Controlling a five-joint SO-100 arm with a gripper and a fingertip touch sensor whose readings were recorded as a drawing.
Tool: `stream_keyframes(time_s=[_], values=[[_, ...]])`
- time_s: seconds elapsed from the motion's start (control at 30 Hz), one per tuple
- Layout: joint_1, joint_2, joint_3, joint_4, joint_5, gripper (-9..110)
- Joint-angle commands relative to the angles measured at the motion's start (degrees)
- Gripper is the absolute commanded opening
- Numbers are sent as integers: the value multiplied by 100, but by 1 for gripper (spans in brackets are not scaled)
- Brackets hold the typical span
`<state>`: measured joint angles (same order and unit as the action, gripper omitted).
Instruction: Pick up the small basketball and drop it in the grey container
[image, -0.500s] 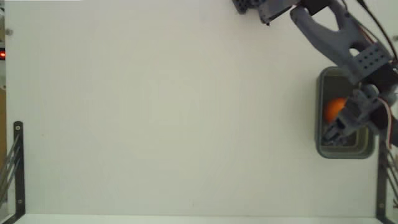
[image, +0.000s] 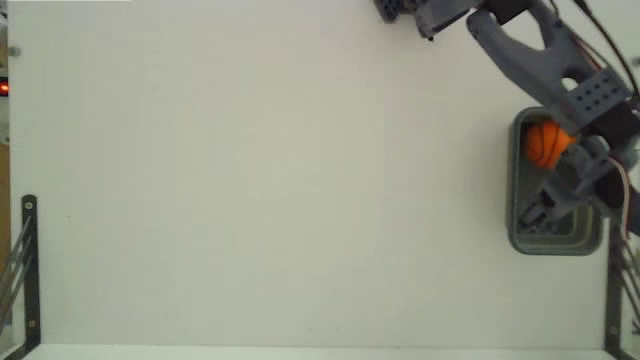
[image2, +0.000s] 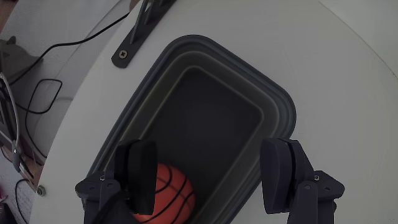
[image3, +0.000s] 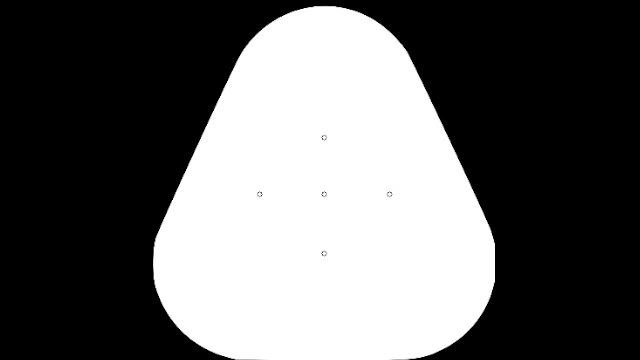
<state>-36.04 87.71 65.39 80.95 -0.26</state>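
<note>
Ball lies inside the tub, tool wide open above it.
The small basketball sits in the grey container near the table edge; tool holds nothing, ball partly hidden.

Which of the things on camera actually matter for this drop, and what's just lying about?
Part of the job:
- small orange basketball with black seams, lying inside the tub
- grey-green rectangular plastic tub
- end effector, open above the tub

Just lying about:
- black metal bracket bolted at the table edge
- black cables off the table
- white table
</note>
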Motion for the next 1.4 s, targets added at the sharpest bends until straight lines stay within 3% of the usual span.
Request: stream_keyframes(time_s=[0.0, 1.37], values=[[-136, 539, 51, 75, 26, 110], [51, 784, 295, 77, 26, 110]])
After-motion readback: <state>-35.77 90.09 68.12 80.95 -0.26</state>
